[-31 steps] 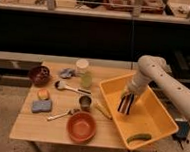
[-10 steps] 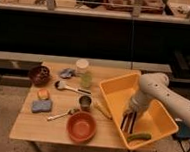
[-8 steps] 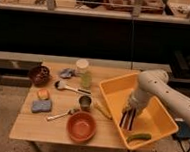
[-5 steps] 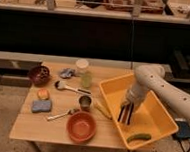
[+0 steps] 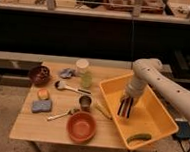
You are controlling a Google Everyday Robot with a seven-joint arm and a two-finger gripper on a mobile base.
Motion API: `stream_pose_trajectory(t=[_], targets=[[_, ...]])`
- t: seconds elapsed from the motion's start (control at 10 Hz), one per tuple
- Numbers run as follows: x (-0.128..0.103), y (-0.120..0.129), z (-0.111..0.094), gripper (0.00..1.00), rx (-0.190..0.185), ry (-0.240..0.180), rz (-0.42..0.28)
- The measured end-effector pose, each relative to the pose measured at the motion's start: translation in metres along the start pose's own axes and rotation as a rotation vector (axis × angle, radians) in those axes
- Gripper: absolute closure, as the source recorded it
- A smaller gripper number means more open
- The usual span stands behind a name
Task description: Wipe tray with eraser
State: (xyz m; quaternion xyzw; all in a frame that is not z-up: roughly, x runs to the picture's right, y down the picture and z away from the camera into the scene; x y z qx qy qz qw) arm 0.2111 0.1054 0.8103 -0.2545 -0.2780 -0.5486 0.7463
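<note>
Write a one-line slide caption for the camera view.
White arm's gripper holds the striped eraser over the yellow tray floor, a green pickle-shaped item lying near the front wall.

Low wooden table on speckled floor, dark wall behind.

Arm: thick, rounded segments in a smooth off-white shell, entering from the right edge. A bulbous elbow housing carries small dark dots, apparently fastener holes, on its upper face. The forearm link narrows toward the wrist. The gripper at the wrist is off-white to light grey, with slim dark fingers.
</note>
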Motion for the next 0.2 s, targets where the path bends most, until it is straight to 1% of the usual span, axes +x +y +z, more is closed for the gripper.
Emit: stream_pose_trajectory(t=[0.2], targets=[[0.009, 0.022, 0.012, 0.56, -0.004, -0.023, 0.051]])
